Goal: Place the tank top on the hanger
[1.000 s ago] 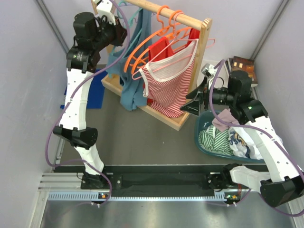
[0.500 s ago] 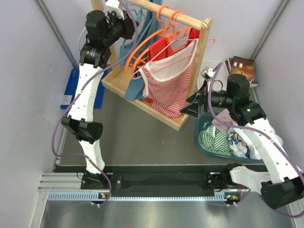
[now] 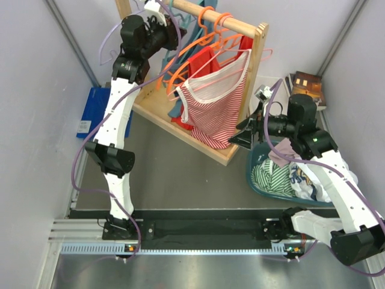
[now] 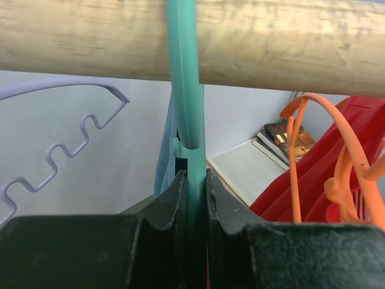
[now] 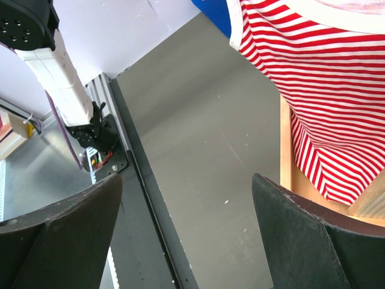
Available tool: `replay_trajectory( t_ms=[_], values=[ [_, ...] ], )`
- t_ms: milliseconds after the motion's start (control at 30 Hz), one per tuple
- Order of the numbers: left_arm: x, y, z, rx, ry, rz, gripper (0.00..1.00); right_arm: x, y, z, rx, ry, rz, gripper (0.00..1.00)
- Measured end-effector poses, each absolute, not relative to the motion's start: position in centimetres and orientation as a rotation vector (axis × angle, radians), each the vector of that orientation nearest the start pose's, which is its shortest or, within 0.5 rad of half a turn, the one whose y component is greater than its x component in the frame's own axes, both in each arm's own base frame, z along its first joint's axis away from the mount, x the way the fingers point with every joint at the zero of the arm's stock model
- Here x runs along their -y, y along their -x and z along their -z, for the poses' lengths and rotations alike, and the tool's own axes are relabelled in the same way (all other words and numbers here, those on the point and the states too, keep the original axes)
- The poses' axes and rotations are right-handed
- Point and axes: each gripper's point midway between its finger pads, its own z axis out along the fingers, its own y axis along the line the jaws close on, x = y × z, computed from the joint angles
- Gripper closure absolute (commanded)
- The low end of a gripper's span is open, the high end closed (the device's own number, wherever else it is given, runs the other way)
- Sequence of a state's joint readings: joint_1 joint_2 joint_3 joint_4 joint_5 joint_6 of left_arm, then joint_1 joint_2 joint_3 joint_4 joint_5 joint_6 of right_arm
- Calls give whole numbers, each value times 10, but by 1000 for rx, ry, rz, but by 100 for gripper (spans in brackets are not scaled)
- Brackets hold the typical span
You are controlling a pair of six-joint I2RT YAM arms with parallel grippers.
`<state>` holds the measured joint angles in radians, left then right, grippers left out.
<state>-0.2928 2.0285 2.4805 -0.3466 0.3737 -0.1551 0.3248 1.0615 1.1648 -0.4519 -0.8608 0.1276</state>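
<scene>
Hanging the hanger [image 4: 183, 78] over the rod [image 4: 283, 42], with the left gripper [image 4: 194, 180] pinching its neck.
The step, as I judge it: seat the hook, straight above the pinch, fully on the rod, then part the fingers and back off clear of the orange hangers [image 4: 294, 174] to the gripper's right. The tank top [image 4: 165, 150] hangs just below and behind the fingers. The right gripper [image 5: 186, 241] is spread wide and holds nothing. Counted: one teal hanger, one tank top, two orange hangers, one lilac hanger [image 4: 66, 153], one striped top [image 5: 313, 78], one red top [image 4: 319, 177].
</scene>
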Motion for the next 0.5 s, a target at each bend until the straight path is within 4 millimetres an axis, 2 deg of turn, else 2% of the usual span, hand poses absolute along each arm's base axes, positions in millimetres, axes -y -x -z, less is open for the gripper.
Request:
replay_trajectory(
  t_ms=[267, 333, 500],
  values=[
    [239, -520, -494, -1449, -429, 642, 98, -221, -230, -327, -1787, 777, -1122, 12],
    [238, -520, -495, -1449, -427, 634, 87, -221, -230, -325, -1789, 776, -1122, 12],
    [234, -516, -495, -1460, -418, 617, 68, -221, -230, -321, -1796, 776, -1125, 12]
  ],
)
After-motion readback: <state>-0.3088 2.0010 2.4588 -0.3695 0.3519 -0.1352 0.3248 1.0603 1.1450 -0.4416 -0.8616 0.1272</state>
